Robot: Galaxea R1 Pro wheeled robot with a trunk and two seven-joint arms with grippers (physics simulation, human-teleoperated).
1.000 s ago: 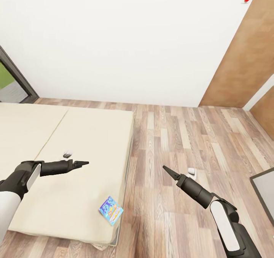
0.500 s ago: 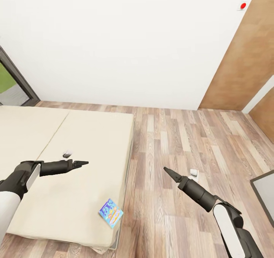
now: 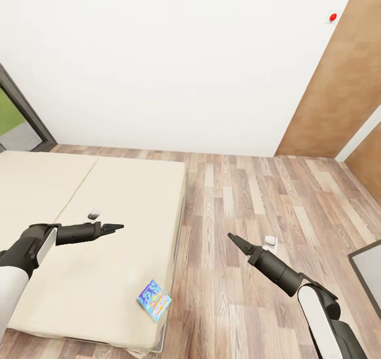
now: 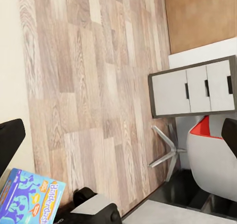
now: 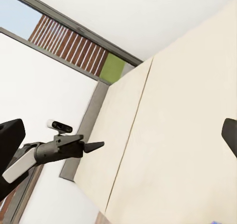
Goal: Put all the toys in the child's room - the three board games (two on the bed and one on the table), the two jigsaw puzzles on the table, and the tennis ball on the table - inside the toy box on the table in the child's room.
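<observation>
A blue board game (image 3: 154, 300) lies flat on the beige bed (image 3: 79, 242), close to its near right corner. The same board game (image 4: 30, 200) shows in the left wrist view, at the mattress edge. My left gripper (image 3: 118, 226) hovers over the middle of the mattress, well short of the box, and also appears as the left gripper (image 5: 94, 146) in the right wrist view. My right gripper (image 3: 232, 238) hangs over the wood floor to the right of the bed. Both are open and empty. The toy box, jigsaw puzzles and tennis ball are out of view.
A white wall (image 3: 174, 57) stands behind the bed, with a window (image 3: 16, 118) at left and a wooden door panel (image 3: 338, 84) at right. A grey-edged surface corner (image 3: 368, 277) juts in at right. A white drawer unit (image 4: 195, 89) and a red-grey chair (image 4: 217, 157) stand across the floor.
The whole picture has shifted slightly, so the camera has moved. Both arms keep the same pose and the blue box stays on the bed.
</observation>
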